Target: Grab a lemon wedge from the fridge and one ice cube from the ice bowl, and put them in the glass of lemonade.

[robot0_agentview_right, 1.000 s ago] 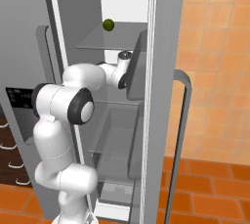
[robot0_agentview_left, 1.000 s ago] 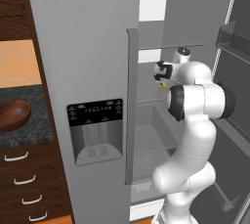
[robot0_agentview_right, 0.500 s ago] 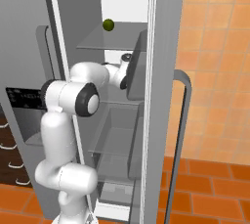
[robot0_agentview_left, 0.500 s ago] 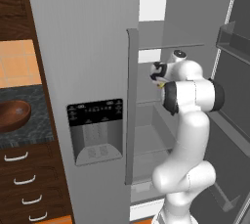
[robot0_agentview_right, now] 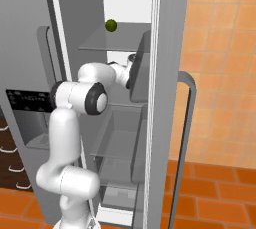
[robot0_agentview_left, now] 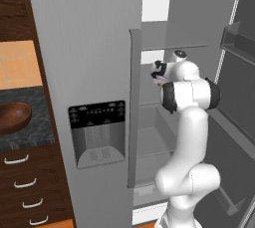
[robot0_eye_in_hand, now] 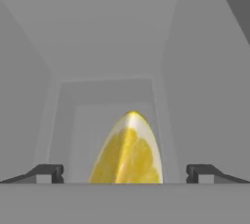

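The lemon wedge (robot0_eye_in_hand: 128, 152) is bright yellow and stands close in front of the hand, right between my two fingertips (robot0_eye_in_hand: 49, 173), inside the fridge (robot0_agentview_left: 89, 48). My gripper (robot0_eye_in_hand: 126, 174) is open, its jaws standing wide on either side of the wedge without touching it. In the left base view my gripper (robot0_agentview_left: 157, 75) reaches in past the closed left door onto a middle shelf. The reddish-brown ice bowl (robot0_agentview_left: 12, 116) sits on the dark counter to the left of the fridge. The glass of lemonade is out of view.
The fridge's right door (robot0_agentview_right: 170, 73) stands open beside my arm, with a bin (robot0_agentview_right: 139, 68) that hides part of the hand. A small green round fruit (robot0_agentview_right: 111, 24) lies on the shelf above. Wooden drawers (robot0_agentview_left: 22, 187) sit below the counter.
The arm has pushed further into the fridge, with the elbow swinging in towards the shelf. The jaws have stayed wide open.
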